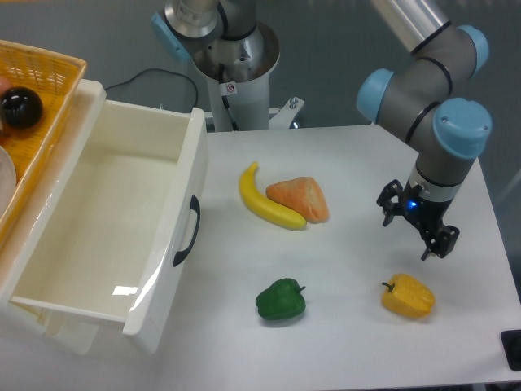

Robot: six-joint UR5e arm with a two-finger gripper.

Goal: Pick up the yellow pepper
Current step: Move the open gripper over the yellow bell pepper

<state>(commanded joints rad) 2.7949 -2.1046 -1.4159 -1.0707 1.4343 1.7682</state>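
Note:
The yellow pepper point(409, 296) lies on the white table near its front right, stem pointing left. My gripper point(415, 229) hangs just above and behind it, a short gap away. Its two dark fingers are spread wide and hold nothing. The gripper touches no object.
A green pepper point(281, 300) lies left of the yellow one. A banana point(265, 202) and an orange-pink wedge point(300, 198) sit mid-table. An open white drawer point(114, 220) fills the left side, with a wicker basket point(32, 98) behind it. The table's right edge runs close to the pepper.

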